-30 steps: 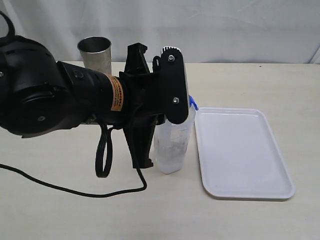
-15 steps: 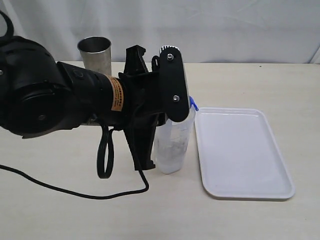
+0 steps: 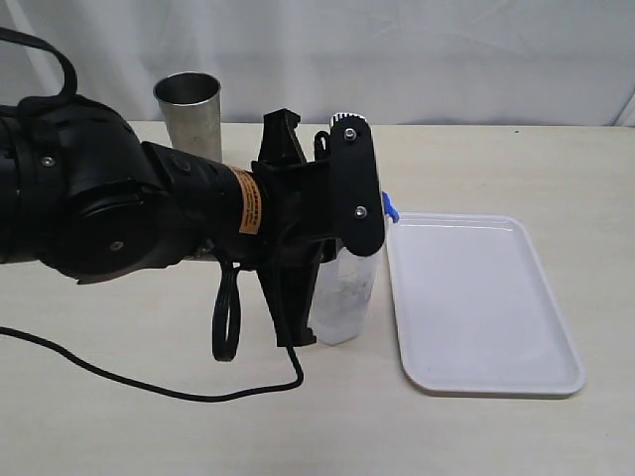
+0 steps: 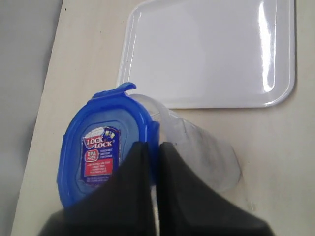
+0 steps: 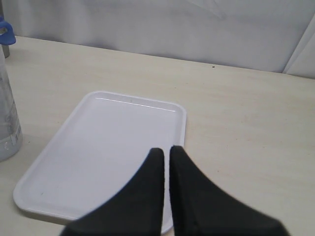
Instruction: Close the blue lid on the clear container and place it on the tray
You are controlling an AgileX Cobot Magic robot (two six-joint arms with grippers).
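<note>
One tray (image 3: 476, 297), white and bare, lies flat on the worktop (image 3: 496, 159) and serves as the reference for everything else. One clear container (image 3: 342, 302) stands upright on the worktop just beside the tray's long edge, close to it but not on it. One blue lid (image 4: 98, 142) sits on the mouth of that container, sticker face up, and one of its flaps juts out on the side toward the tray. Two grippers are in view. The left gripper (image 4: 152, 145) reaches in over the container from the side away from the tray. Its jaws are pressed together with only a thin slit between them, and their tips lie at the lid's rim over a side flap. Whether they pinch any of the lid's plastic cannot be told. The right gripper (image 5: 165, 150) shows only in its own wrist view, where its jaws are clenched on nothing and point along the tray's long edge on the side away from the container. One steel cup (image 3: 189, 109) stands upright well apart from the tray, beyond the container and behind the left arm. One black cable (image 3: 149, 382) trails across the worktop on the container's side of the tray, well clear of the tray itself.
</note>
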